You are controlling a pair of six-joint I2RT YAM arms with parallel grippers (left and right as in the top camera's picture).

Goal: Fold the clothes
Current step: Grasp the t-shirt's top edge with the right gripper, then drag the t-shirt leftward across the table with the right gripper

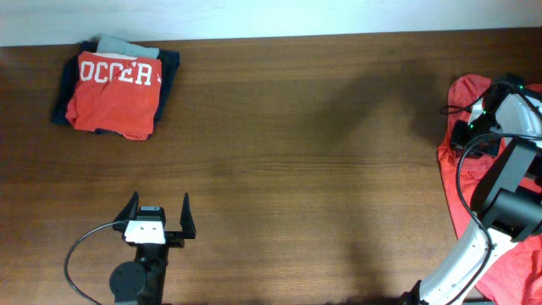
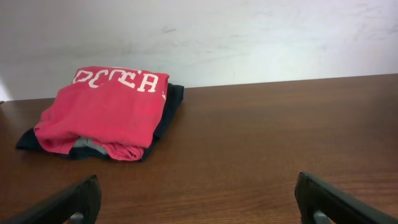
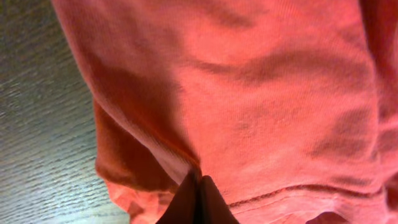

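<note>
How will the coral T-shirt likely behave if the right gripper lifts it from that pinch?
T-shirt: probably floppy, since it wrinkles and folds at the right gripper. Likely light, being thin knit. It would probably hang and trail from one pinch, not keep shape.

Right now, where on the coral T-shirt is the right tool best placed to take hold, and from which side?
Probably at the stitched hem, coming in from the right edge of the table. The coral T-shirt lies bunched there, and the doubled hem gives a firm, thin lip. The right tool is pinched shut on fabric just beside that seam.
</note>
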